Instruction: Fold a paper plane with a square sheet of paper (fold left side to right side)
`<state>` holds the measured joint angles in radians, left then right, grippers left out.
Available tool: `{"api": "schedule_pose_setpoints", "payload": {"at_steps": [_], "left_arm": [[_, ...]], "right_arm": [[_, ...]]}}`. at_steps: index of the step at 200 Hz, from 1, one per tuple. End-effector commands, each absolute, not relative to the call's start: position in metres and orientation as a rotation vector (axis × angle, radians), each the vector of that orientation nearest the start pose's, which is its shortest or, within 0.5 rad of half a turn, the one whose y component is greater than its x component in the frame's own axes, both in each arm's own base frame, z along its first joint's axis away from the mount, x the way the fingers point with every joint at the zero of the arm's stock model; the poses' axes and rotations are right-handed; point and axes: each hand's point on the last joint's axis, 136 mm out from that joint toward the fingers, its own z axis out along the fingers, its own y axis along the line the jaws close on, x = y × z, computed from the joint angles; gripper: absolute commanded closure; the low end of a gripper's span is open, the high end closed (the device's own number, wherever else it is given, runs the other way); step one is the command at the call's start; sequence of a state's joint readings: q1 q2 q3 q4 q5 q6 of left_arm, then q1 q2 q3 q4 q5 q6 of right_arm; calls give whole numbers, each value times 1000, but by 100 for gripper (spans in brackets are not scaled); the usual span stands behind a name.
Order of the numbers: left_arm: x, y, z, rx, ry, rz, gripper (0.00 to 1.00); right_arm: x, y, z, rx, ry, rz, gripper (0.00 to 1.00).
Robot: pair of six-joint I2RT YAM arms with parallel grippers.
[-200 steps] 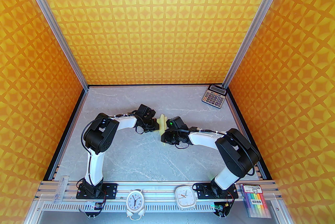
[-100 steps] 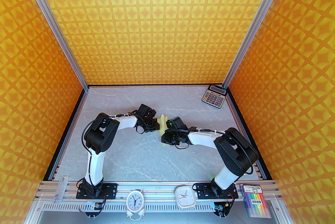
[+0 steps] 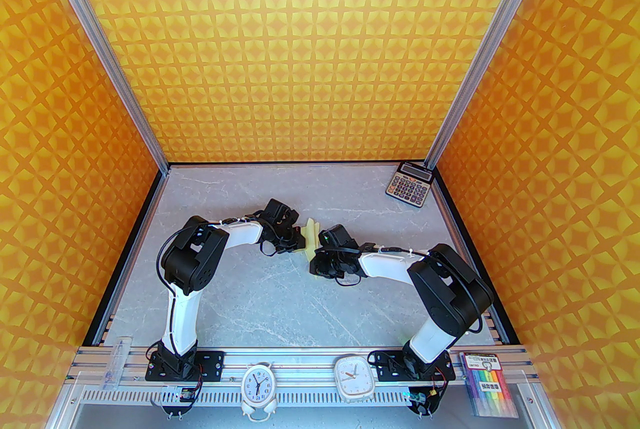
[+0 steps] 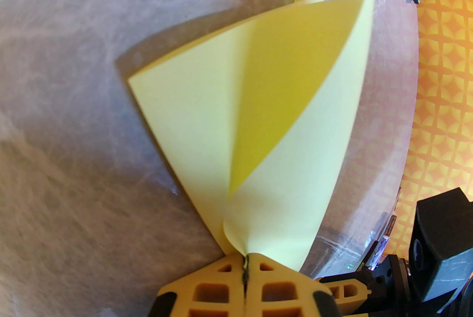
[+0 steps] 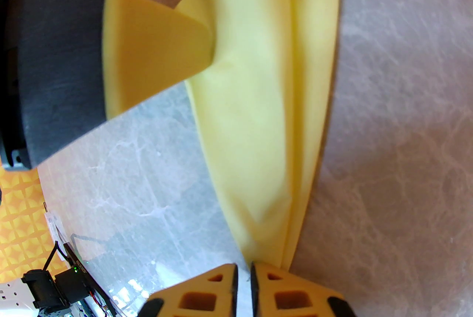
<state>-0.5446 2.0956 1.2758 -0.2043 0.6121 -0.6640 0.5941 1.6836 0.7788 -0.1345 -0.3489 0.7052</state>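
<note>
Mid-worktop (image 3: 250, 297), between the two arms: paper (image 3: 311, 236), pale yellow, folded lengthwise into loose layers, not lying flat. Left hand (image 4: 245, 265) pressed together, pinching the paper's left edge, with the layers fanning out from the grip and a darker inner face showing. Right hand (image 5: 244, 271) nearly closed on the paper's near end, a thin slit left between the fingers. Far corner of the paper curled up. Calculator (image 3: 408, 184) well apart, at the far right corner of the worktop.
</note>
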Motion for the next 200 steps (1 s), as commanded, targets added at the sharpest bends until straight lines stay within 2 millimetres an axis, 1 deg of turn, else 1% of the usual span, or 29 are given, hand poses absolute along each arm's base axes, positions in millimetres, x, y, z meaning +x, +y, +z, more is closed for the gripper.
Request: {"api": "schedule_pose_setpoints", "payload": {"at_steps": [1, 8, 18, 29, 50, 72, 100, 156, 183, 190, 200], "left_arm": [[352, -330, 14, 94, 2845, -1130, 97], [352, -329, 14, 92, 2848, -1127, 96], [352, -330, 16, 96, 2845, -1128, 91], [353, -331, 20, 107, 2834, -1131, 90], [357, -333, 27, 132, 2822, -1117, 90], [360, -336, 31, 157, 2817, -1109, 91], [360, -341, 31, 183, 2821, -1106, 91], [361, -344, 24, 208, 2840, -1093, 90], [362, -344, 23, 218, 2840, -1090, 87], [362, -345, 23, 219, 2841, -1090, 87], [362, -345, 23, 222, 2839, -1090, 90]], "right_arm": [[255, 236, -8, 37, 2897, 742, 84], [255, 235, -7, 32, 2898, 733, 85], [255, 233, -8, 41, 2902, 726, 85], [254, 232, -10, 52, 2905, 730, 86], [252, 233, -12, 54, 2906, 746, 86], [253, 234, -12, 55, 2907, 753, 86], [253, 235, -14, 59, 2912, 755, 86], [253, 235, -14, 64, 2915, 758, 86], [253, 236, -14, 59, 2916, 756, 86], [253, 236, -14, 58, 2917, 756, 86], [254, 236, -12, 57, 2910, 761, 85]]}}
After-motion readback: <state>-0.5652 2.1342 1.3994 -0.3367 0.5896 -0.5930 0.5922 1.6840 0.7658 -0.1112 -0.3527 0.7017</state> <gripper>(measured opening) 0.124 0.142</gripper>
